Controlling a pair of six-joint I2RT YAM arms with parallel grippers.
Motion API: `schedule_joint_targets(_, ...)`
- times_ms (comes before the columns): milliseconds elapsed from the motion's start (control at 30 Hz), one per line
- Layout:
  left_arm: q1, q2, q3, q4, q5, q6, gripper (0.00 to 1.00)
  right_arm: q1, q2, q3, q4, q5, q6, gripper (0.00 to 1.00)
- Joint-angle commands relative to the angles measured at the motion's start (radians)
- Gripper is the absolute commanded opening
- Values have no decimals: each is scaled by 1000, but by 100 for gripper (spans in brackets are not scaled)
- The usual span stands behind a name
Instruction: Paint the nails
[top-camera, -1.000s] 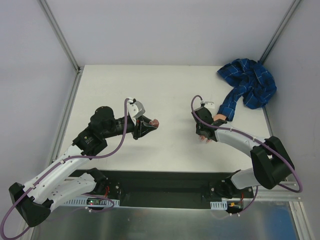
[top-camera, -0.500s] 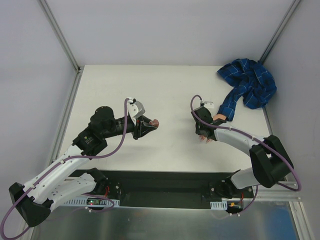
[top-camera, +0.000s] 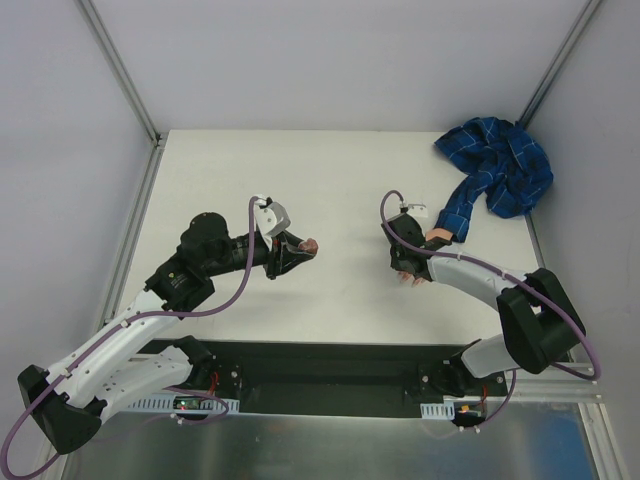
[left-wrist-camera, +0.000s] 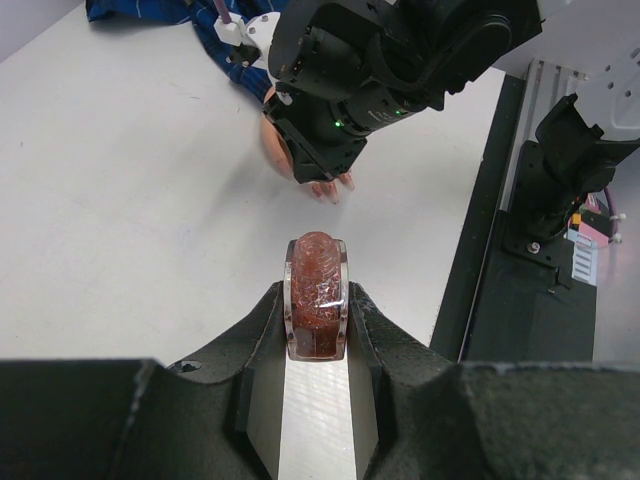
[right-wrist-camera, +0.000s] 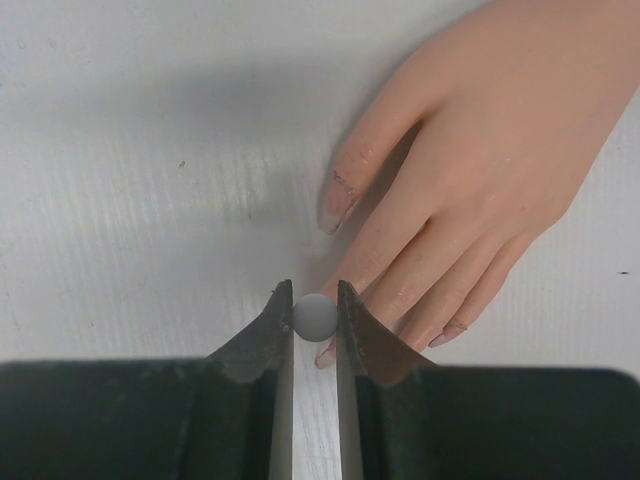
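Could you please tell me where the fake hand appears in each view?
Top external: right of centre, fake hand mostly under the right end effector.
Left wrist: hand upper centre, beneath that end effector.
Right wrist: hand upper right.
Shared landmark: right end effector above its fingers.

right gripper (right-wrist-camera: 315, 318) at lower centre, jaws pinching a small grey ball (right-wrist-camera: 315, 315), flesh-coloured fake hand (right-wrist-camera: 500, 150) at upper right, fingers pointing lower left, nails (right-wrist-camera: 334, 205) smudged reddish, white table (right-wrist-camera: 130, 150) beneath

In view are 1 white table (top-camera: 330, 180), 1 fake hand (right-wrist-camera: 490, 150), 1 blue plaid sleeve (top-camera: 500, 170), 1 glittery pinkish bottle (left-wrist-camera: 316, 270), 1 small grey ball (right-wrist-camera: 315, 318) and 2 grippers, the left gripper (left-wrist-camera: 317, 292) and the right gripper (right-wrist-camera: 312, 292).
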Motion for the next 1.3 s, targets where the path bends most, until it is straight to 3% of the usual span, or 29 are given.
schedule_joint_targets(0, -8, -12, 23, 24, 29, -10, 0, -4, 1, 33, -20, -7, 16, 1)
schedule_joint_targets(1267, -8, -8, 23, 24, 34, -12, 0, -6, -28, -5, -29, -20, 50, 1)
